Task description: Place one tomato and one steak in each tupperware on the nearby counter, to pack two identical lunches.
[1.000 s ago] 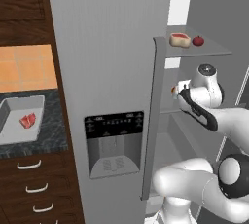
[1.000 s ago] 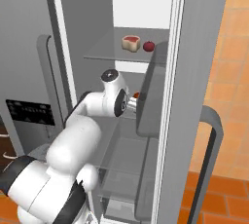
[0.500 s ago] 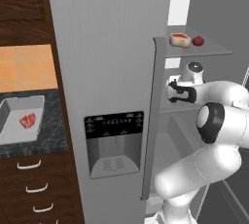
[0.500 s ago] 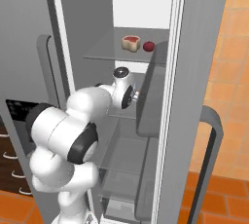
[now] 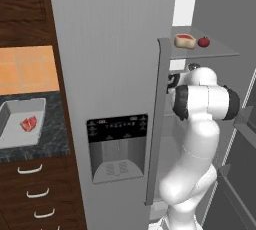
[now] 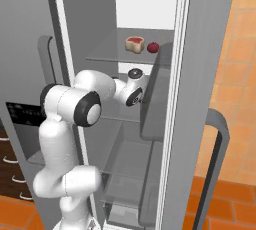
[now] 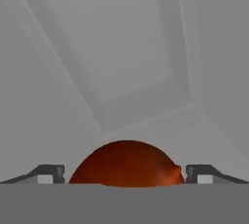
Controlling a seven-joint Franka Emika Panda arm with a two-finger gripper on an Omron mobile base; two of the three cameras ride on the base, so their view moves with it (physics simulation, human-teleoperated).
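**Hand view: tomato sits between wide-open tips**

Your arm reaches into the open fridge (image 6: 165, 124) under its upper shelf (image 6: 107, 56). The tupperware (image 5: 22, 124) waits well left on the worktop (image 5: 50, 141). The end effector (image 7: 125, 173) stands wide; the tomato (image 7: 125, 164) lies dead ahead between its tips, untouched, so simply close.

Both base cameras are looking forward and down from behind the arm, at seven and five o'clock, sharing the open fridge (image 5: 120, 74) shelves. The hand camera is sitting close inside.
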